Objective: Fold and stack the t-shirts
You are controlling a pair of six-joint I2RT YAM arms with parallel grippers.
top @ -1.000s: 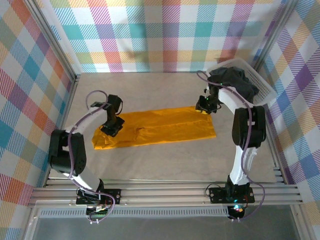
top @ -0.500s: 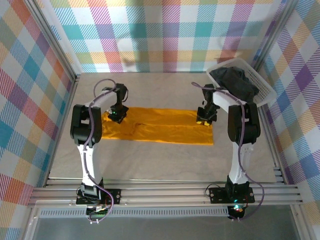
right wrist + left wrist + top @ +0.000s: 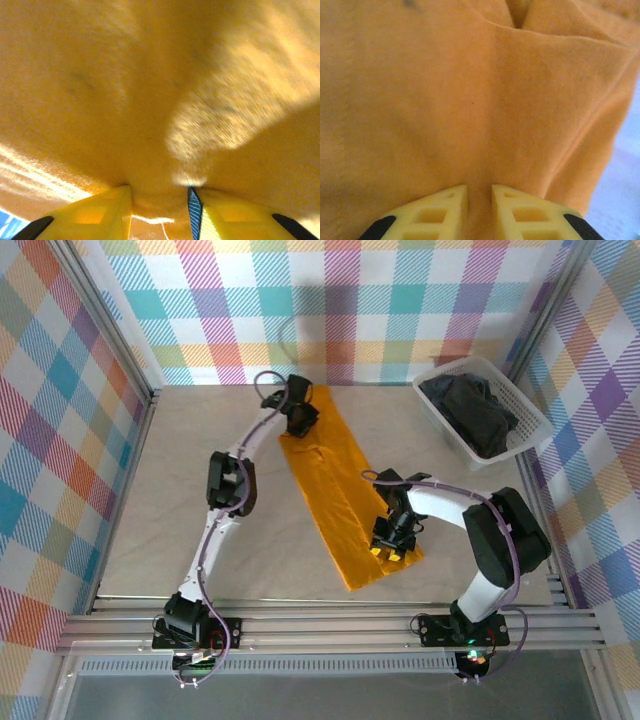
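The orange shirt (image 3: 335,490) lies on the tabletop (image 3: 160,500) as a long narrow strip, running on a slant from the far middle down toward the near right. The black shirt (image 3: 470,410) sits bunched in the basket (image 3: 447,368) at the far right, well apart from it. The left claw (image 3: 298,418) is at the strip's far end, reached well out. In its wrist view the fingers (image 3: 445,205) stand nearly together with orange cloth pinched in the slim gap. The right claw (image 3: 390,545) is at the near end. Its fingers (image 3: 100,207) stand further apart with a thick bunch of cloth running down between them, and I cannot tell whether they truly grip it. The step looks like turning the strip from crosswise to lengthwise before folding it end over end. To do that well, both ends should stay under even, light tension so the layers do not slide apart or twist. Each end should then go down flat before the claws let go. For the next fold, the near end wants carrying up and over toward the far end, high enough that the cloth does not drag, with edges lined up. The main risk is one claw letting go early, so the strip sags and creases.
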